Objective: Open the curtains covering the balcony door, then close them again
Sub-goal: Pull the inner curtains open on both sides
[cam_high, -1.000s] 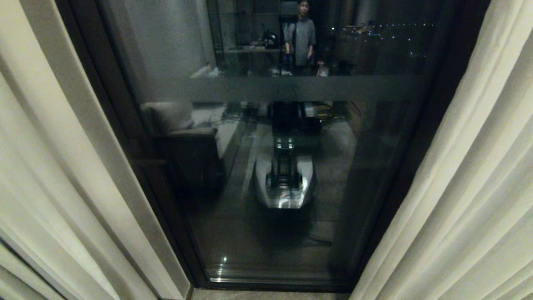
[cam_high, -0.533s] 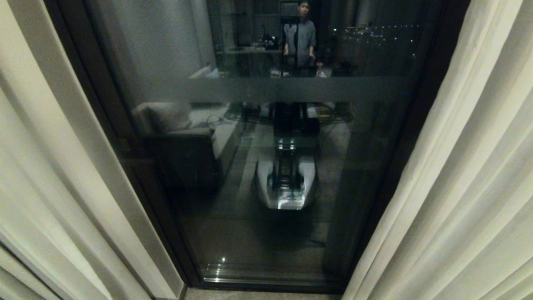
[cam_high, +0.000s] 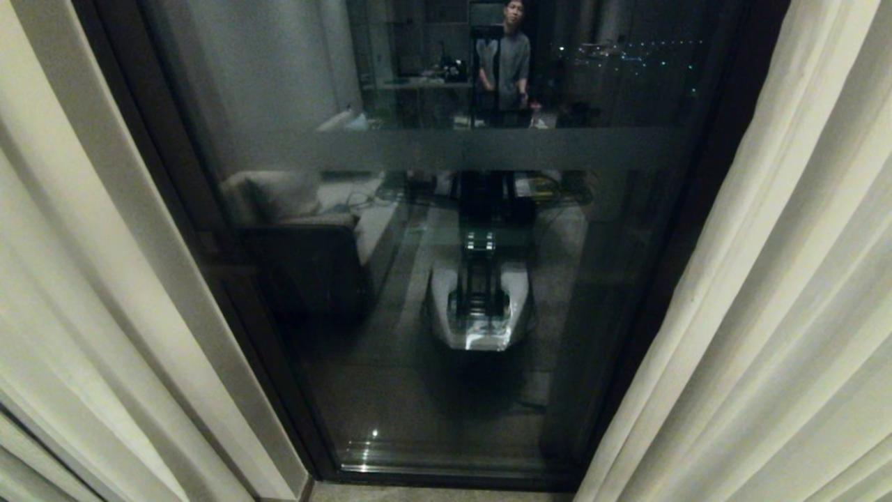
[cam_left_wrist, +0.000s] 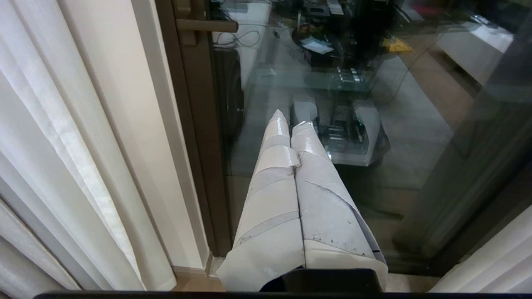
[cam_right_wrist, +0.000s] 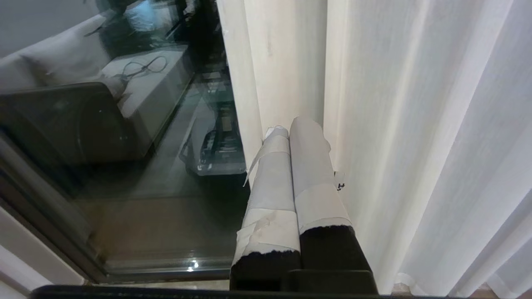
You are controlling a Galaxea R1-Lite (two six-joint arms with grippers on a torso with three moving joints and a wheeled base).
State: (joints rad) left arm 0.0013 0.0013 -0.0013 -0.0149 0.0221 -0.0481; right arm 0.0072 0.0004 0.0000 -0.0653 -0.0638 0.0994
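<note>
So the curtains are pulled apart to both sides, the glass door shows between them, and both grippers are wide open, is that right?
Not quite. The curtains are parted and the balcony door shows between them, but the left gripper and right gripper are shut, fingers pressed together and holding nothing, as each wrist view shows.

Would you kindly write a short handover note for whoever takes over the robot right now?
Left gripper: shut, empty, pointing at the glass.
Right gripper: shut, empty, beside the right curtain.
Both curtains are parted; the left curtain hangs at the left, leaving the balcony door uncovered.
Done: opening.
Left: draw both curtains shut across the door.
</note>
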